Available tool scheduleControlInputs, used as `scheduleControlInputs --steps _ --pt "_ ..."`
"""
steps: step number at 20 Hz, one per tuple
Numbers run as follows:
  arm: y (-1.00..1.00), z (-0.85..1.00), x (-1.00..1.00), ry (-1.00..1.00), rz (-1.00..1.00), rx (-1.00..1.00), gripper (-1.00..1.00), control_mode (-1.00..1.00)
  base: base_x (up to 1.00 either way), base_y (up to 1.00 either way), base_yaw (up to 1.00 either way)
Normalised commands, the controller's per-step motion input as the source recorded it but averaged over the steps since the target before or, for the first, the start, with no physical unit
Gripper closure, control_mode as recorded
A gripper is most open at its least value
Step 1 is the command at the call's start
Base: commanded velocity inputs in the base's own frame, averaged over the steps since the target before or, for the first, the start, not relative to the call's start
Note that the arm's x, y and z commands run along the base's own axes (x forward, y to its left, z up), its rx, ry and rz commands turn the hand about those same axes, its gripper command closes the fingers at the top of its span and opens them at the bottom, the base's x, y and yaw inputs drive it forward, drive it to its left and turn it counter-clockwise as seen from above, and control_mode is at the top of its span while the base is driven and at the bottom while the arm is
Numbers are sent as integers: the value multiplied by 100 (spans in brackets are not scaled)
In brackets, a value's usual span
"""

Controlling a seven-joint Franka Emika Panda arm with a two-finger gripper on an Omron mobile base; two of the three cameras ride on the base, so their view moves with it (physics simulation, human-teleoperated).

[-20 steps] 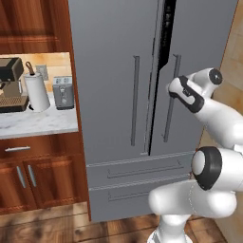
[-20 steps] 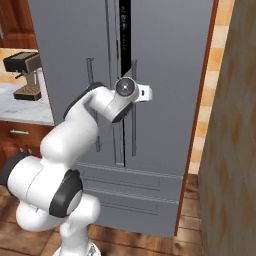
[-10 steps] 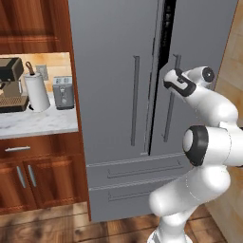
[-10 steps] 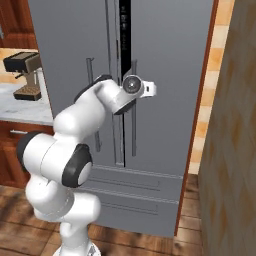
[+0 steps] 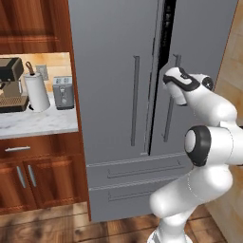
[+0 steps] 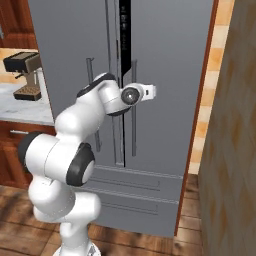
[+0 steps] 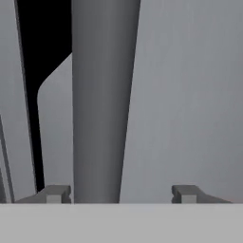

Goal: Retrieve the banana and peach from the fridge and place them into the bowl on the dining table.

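We see the hand (image 7: 121, 193) pressed up close to the fridge (image 5: 114, 71), at the right-hand door's long vertical bar handle (image 7: 102, 95). In the hand view the handle runs up between the two fingertips (image 7: 56, 193), much nearer the one on the left of that view than the other, which stands clear of it with bare grey door panel behind. The jaws stand apart around the bar, and we cannot tell whether either pad touches it, so we cannot say the handle is gripped.

Beyond the handle, on the far side from the hand's freer fingertip, a dark vertical gap (image 7: 28, 71) shows where the two doors meet. In the left base view the same dark strip (image 5: 167, 28) runs down the upper part of the fridge just above the hand (image 5: 172, 85), and the left door's handle (image 5: 135, 99) hangs a little further off to the side. The lower drawers (image 5: 137, 178) sit well below the hand.

From the right base view the hand (image 6: 150, 91) reaches the bar handle (image 6: 134, 130) at about mid-height of the doors.

Far to the hand's left side, a wall counter (image 5: 33, 126) carries a coffee machine (image 5: 10, 85), a paper-towel roll (image 5: 36, 92) and a toaster (image 5: 62, 92), with brown cabinets (image 5: 28, 180) beneath.
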Motion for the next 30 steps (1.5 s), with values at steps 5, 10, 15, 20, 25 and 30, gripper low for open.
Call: scheduleControlInputs --steps 5,10,15,20,25,30 --pt "-26 6 -21 3 0 0 100 -100 0 0 0" --pt "-67 23 -85 7 0 0 100 -100 0 0 0" --pt "-91 26 -92 14 0 1 100 -100 0 0 0" --pt "-84 30 -66 20 0 1 -100 -100 0 0 0" --pt "-34 37 -47 12 0 -1 -100 -100 0 0 0" --pt "0 43 -83 -9 0 -19 -100 -100 0 0 0"
